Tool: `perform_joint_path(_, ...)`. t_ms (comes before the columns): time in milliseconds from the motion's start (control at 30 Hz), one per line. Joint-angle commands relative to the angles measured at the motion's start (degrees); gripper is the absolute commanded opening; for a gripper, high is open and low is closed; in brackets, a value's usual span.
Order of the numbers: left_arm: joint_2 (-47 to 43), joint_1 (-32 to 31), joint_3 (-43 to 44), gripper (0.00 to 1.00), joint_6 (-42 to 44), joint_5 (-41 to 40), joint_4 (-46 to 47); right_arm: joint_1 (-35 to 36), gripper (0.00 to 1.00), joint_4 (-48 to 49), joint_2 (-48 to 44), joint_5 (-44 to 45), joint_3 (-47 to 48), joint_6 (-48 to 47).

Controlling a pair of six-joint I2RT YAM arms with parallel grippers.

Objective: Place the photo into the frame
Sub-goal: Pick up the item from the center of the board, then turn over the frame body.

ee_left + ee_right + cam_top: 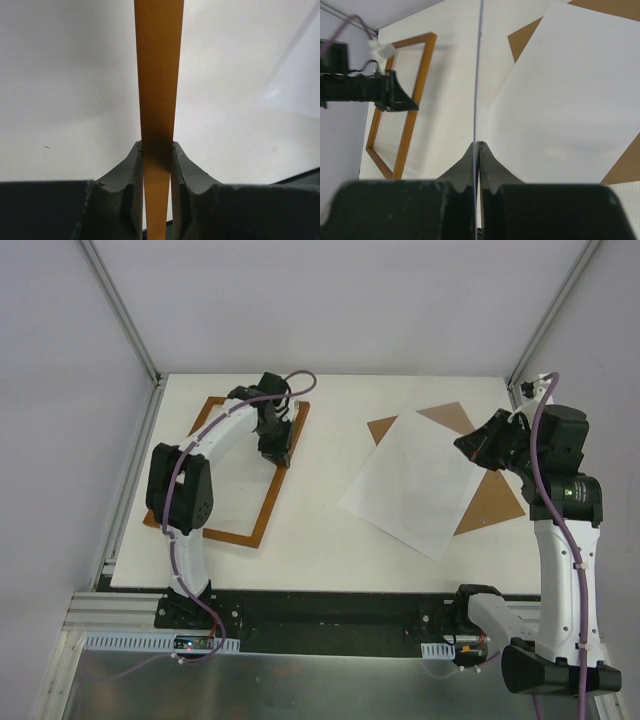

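Observation:
The orange-brown frame (270, 505) lies at the left of the white table. My left gripper (275, 445) is shut on its right rail, which runs up between the jaws in the left wrist view (157, 75). The photo (415, 480) lies white side up at the right, over a brown backing board (495, 505). My right gripper (470, 447) is shut on a thin clear sheet above the photo. In the right wrist view the gripper (479, 147) holds the sheet edge-on as a thin line, with the photo (570, 110) on the table to the right. The frame (417, 95) shows there too.
The backing board's corners stick out from under the photo at the far side (445, 418) and near right. Metal posts (120, 310) and grey walls bound the table at left and right. A black rail (330, 615) runs along the near edge.

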Motion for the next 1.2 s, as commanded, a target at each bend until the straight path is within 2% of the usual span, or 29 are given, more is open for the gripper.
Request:
perform_joint_path(0, -11.8, -0.3, 13.6, 0.0, -9.1, 9.3, -2.8, -0.2, 0.01, -0.6, 0.0, 2.9, 3.3, -1.2)
perform_joint_path(200, -16.0, -0.3, 24.6, 0.0, -23.3, 17.4, -1.4, -0.2, 0.01, -2.6, 0.7, 5.5, 5.3, -1.9)
perform_joint_path(400, -17.3, 0.3, 27.4, 0.0, -41.2, 29.1, 11.4, -0.2, 0.01, -3.6, 1.4, 6.3, 7.0, -1.4)
perform_joint_path(567, -20.2, -0.7, 16.5, 0.0, -57.7, 38.4, 34.6, -0.2, 0.01, -5.4, 1.7, 10.5, 7.8, -2.6)
perform_joint_path(800, -20.2, -2.1, -1.4, 0.0, -84.6, 41.5, 79.0, -0.3, 0.01, -5.8, 3.7, 10.9, 10.5, -2.2)
perform_joint_path(1167, -14.9, -2.1, -9.1, 0.0, -93.5, 42.3, 95.7, -0.2, 0.01, -5.6, 5.8, 9.8, 11.8, -1.9)
